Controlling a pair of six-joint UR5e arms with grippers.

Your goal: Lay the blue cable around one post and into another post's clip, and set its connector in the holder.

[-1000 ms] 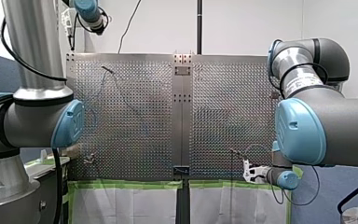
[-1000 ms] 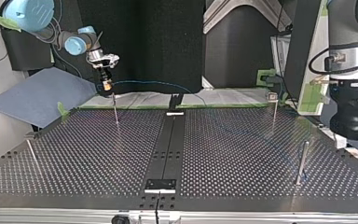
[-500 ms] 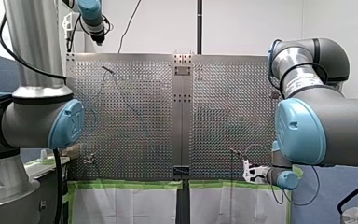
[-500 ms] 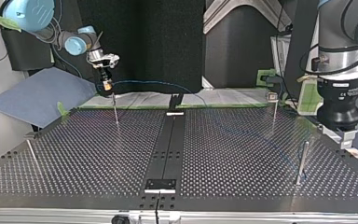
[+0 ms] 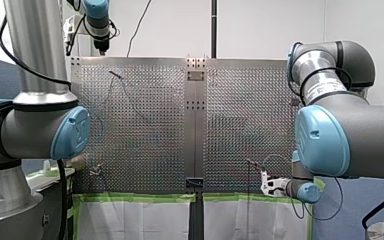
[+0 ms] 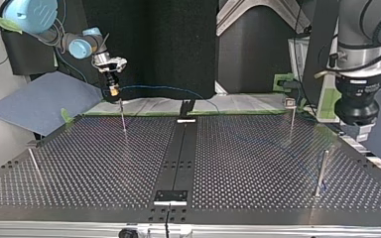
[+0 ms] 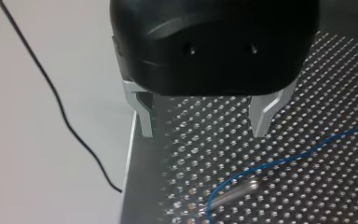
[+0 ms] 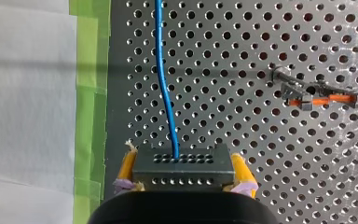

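My right gripper [image 8: 179,184] has its yellow pads shut on the black connector [image 8: 179,167]. The blue cable [image 8: 164,79] runs straight ahead from the connector over the perforated plate. In the top view this gripper [image 6: 112,91] hangs above a thin post [image 6: 123,117] at the far left, and the cable [image 6: 168,89] sags away towards the middle. My left gripper [image 7: 204,126] stands open with nothing between its metal fingers [image 7: 264,116], above a loop of the cable [image 7: 284,161] near the plate's corner. In the front view it [image 5: 101,49] is high at the back left.
A post with an orange-marked clip [image 8: 319,95] stands beside my right gripper. More posts [image 6: 292,119] [image 6: 320,171] [image 6: 33,163] rise from the table. A black bracket [image 6: 170,196] sits on the centre strip near the camera. Green tape [image 8: 91,93] lines the plate's edge.
My left arm has swung: in the top view it moved left and up, and in the front view its gripper turned to point down. My right gripper and the connector stayed put.
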